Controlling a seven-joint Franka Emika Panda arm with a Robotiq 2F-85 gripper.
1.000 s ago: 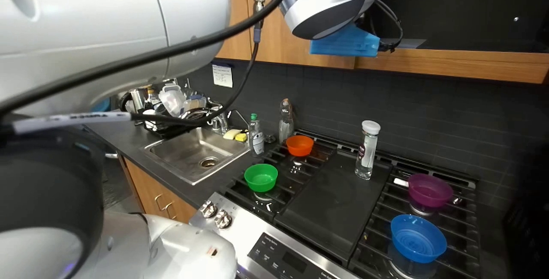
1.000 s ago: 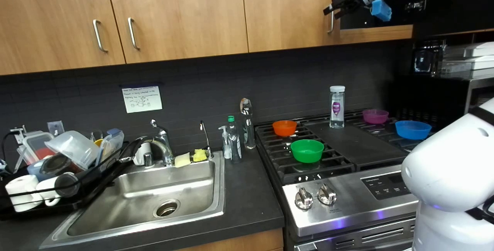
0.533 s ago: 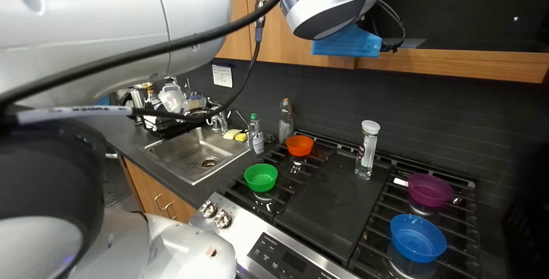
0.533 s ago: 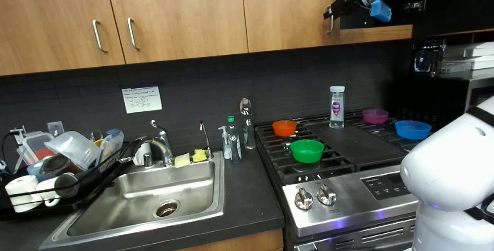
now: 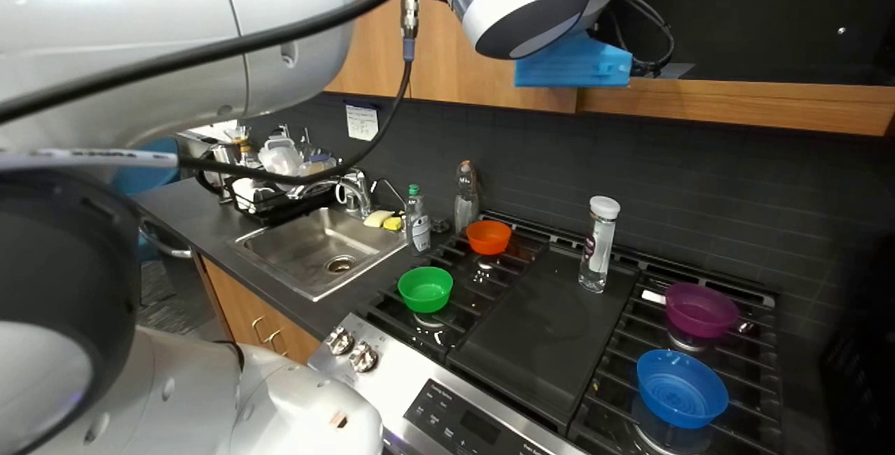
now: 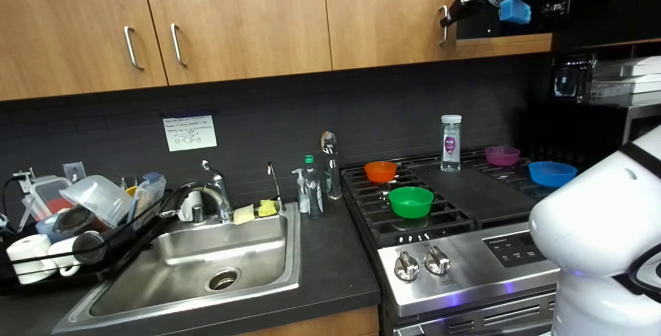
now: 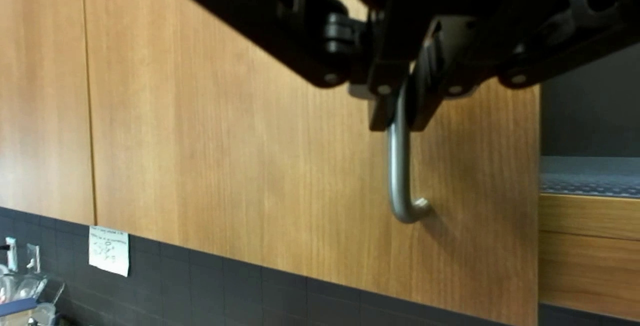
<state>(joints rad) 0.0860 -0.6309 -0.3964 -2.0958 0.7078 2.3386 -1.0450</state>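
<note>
Handle (image 7: 400, 166): smooth round-bar metal, bent at its lower end; right of centre in the wrist view.
Cabinet door (image 7: 240, 140): flat, vertical wood grain.
End effector (image 7: 401, 115): jaws nearly closed, gripping the bar from both sides.

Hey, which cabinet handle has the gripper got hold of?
The rightmost handle in an exterior view, on the door beside the dark opening. The gripper is closed around it; the left handle and middle handle are untouched.
</note>
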